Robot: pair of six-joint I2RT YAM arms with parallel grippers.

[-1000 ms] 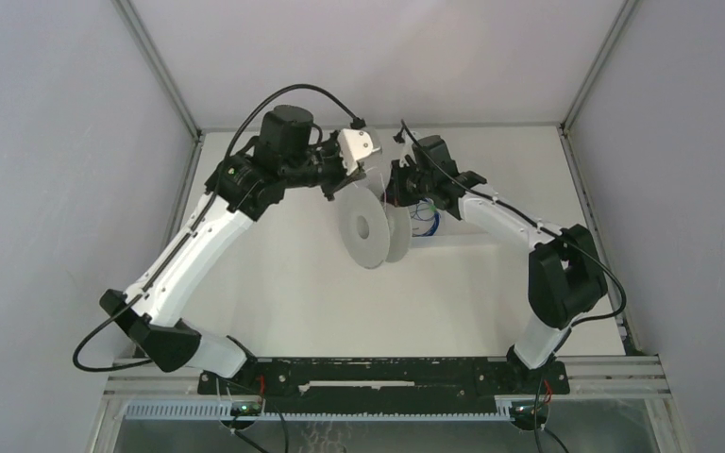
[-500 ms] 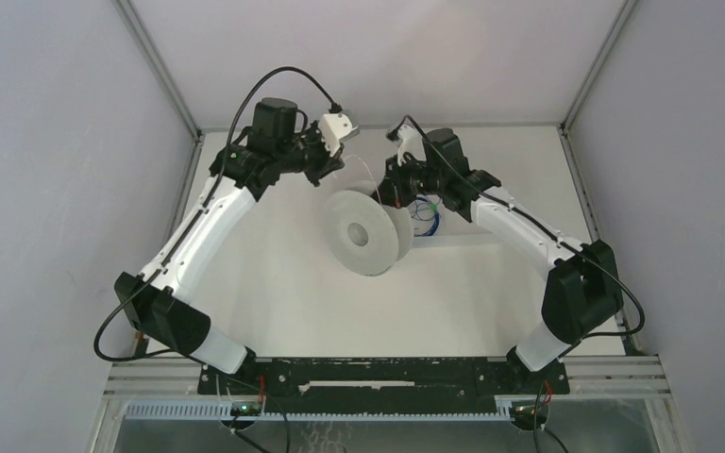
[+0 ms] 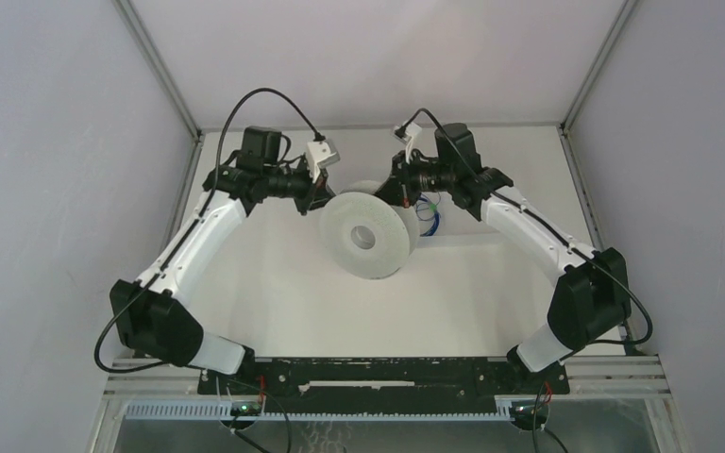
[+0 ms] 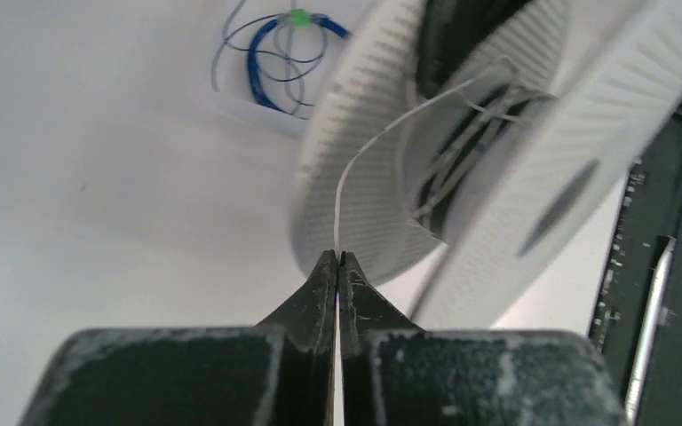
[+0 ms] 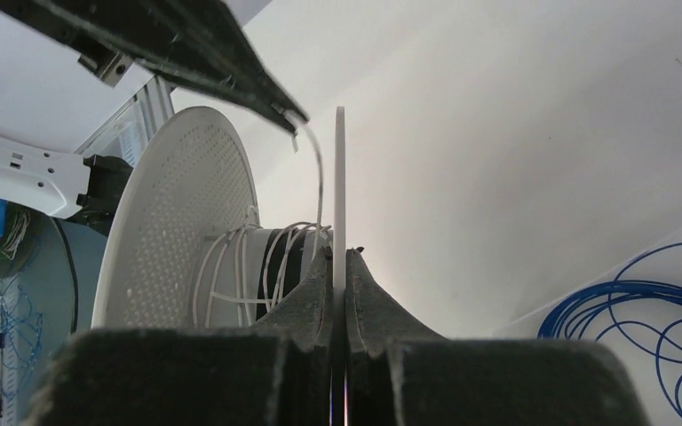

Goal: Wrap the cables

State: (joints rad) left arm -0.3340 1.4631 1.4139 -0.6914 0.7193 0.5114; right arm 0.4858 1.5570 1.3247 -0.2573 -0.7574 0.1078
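You had the left gripper (image 4: 337,264) pinched shut on the white cable (image 4: 361,153), its fingertips meeting around the thin strand at about 10 o'clock of the spool (image 3: 368,236) in the top view. From there the cable curved in to the hub, where a few loose turns lay between the two flanges. Your right gripper (image 5: 339,262) was clamped on the thin edge of the far flange at about 1 o'clock, holding the spool on edge over the table (image 3: 274,283). A blue coil (image 3: 426,216) with a green tag (image 4: 299,16) lay on a white sheet (image 3: 458,238) at 2 o'clock of the spool, partly hidden behind it
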